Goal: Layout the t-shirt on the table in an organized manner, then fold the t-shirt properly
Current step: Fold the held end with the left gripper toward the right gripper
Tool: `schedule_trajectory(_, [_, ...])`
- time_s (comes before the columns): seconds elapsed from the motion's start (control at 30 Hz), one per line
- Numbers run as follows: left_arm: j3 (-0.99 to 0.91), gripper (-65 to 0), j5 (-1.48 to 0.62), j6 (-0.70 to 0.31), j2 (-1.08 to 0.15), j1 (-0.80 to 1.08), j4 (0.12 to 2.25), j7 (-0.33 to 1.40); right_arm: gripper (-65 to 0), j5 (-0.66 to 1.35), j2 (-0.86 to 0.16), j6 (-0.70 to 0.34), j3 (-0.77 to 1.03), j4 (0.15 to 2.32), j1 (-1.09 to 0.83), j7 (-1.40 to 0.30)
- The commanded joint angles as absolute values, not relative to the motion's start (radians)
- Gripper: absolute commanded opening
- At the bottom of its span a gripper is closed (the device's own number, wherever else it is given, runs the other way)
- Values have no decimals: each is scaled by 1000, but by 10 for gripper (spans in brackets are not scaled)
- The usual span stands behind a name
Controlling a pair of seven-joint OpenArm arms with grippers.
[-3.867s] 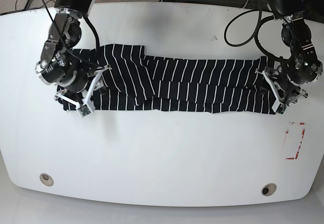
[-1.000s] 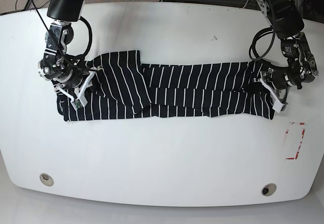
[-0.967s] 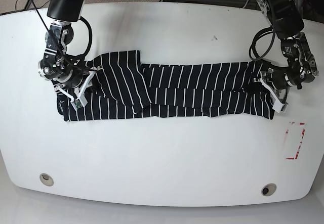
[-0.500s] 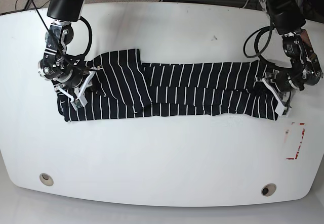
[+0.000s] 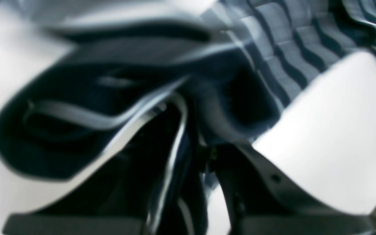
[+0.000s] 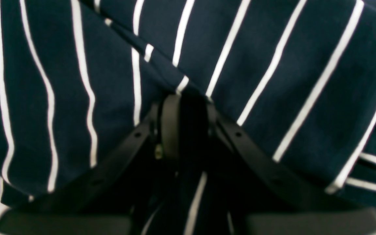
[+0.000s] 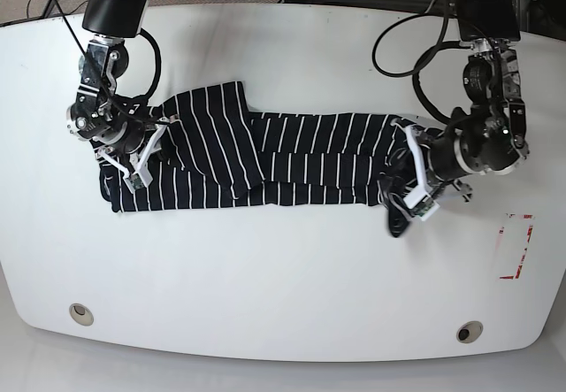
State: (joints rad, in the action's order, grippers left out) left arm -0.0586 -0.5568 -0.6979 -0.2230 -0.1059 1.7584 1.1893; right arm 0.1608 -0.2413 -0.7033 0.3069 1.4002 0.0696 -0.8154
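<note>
T-shirt (image 7: 283, 157) lay as long band w/ 3 o'clock end lifted off worktop (image 7: 283, 268) by left pincer (image 7: 409, 199); both pincers, incl. right pincer (image 7: 133, 157), clamped on cloth; final folds remained.

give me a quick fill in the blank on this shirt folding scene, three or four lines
1. The t-shirt is black with thin ____ stripes.
2. The left end effector is shut on the ____.
3. The red-and-white sticker lies near the base view's ____ edge of the table.
4. The number of round grey grommet holes in the tabletop is ____.

Missing words: white; t-shirt; right; two
</note>
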Motion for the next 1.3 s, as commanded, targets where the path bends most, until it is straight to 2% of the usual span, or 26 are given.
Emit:
schedule_trajectory(0.0, [-42,-603,-568,-698,-186,-127,1778,1176,-555,148,-254,-698,311,1414,81,-829])
schedule_trajectory(0.37, [8,-601,-567,-698,-41,-177,1687,1173,-555,148,-252,-698,311,1414,81,-829])
schedule_trajectory(0.63, [10,-601,-456,-698,53,-213,1607,1170,-555,148,-252,-698,312,1414,81,-829])
schedule_trajectory(1.1, [13,-601,-435,-698,114,-265,1506,1104,-555,148,-242,-698,312,1414,81,-828])
schedule_trajectory(1.2, [13,-593,-435,-698,130,-275,1484,1104,-555,148,-237,-698,312,1415,81,-828])
schedule_trajectory(1.27, [15,-553,-435,-698,137,-275,1472,1106,-555,148,-237,-698,312,1415,81,-828])
